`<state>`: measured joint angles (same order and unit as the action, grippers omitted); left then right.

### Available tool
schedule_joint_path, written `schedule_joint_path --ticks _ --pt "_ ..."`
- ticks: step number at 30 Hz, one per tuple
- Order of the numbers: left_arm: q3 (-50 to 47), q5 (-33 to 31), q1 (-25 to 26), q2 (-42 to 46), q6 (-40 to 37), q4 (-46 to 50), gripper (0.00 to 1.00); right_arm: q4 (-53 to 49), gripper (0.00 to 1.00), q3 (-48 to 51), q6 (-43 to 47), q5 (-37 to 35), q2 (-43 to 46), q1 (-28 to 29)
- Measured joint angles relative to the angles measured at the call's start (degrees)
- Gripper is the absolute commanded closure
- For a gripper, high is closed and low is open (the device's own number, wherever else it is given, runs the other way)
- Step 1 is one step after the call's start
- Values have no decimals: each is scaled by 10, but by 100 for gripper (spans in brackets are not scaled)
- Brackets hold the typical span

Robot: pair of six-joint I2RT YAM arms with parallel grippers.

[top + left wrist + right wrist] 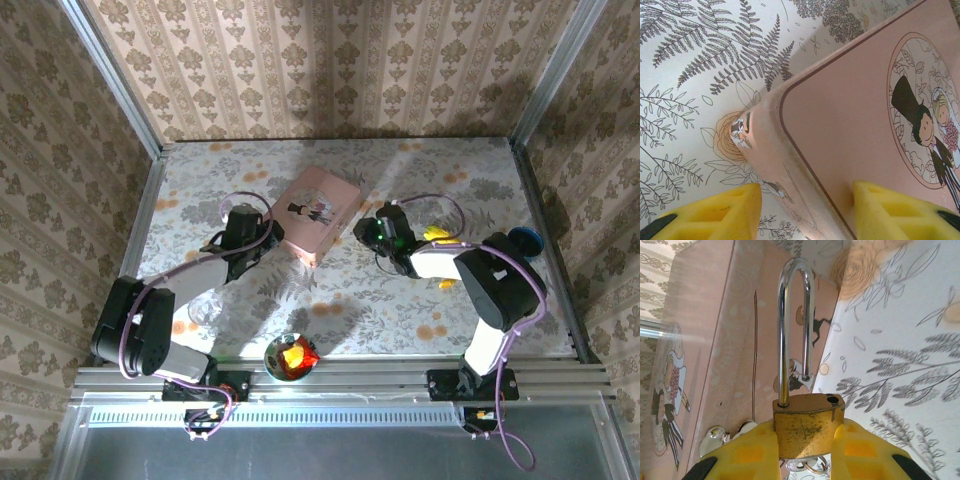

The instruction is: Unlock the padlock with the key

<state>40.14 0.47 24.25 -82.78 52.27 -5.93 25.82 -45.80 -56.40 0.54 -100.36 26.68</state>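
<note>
Padlock (807,422) tight in right tool (805,435); left tool (806,189) half-open astride pink box (855,115) corner.

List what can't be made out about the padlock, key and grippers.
- Right wrist view: padlock underside, and any key there, hidden by the right gripper and the bottom edge.
- Left wrist view: whether the left gripper touches the pink box; bottom edge cuts the contact off.
- Right wrist view: blurred silvery piece, unidentifiable.

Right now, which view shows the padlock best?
Right wrist: the padlock sits close up in the right gripper, brass body clamped, one shackle leg out of its hole. In the top external view it is too small to make out. The left wrist view faces the pink box corner instead.
</note>
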Motion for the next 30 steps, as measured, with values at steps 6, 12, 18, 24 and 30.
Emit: schedule_joint_path --ticks 6,12,18,24,30 --pt "13 12 -39 -7 -14 6 54 -75 100 -33 55 -1 41 -5" --pt "57 24 -81 -51 -39 5 52 -142 100 -46 100 -1 74 -5" --pt "106 55 -115 -106 -59 -3 39 -201 100 -47 133 -1 91 -5" --pt "128 73 -131 -125 -74 7 20 -333 100 -148 224 -15 74 -6" --pt "139 73 -136 -125 -86 26 18 -399 100 -313 324 -45 -2 -14"
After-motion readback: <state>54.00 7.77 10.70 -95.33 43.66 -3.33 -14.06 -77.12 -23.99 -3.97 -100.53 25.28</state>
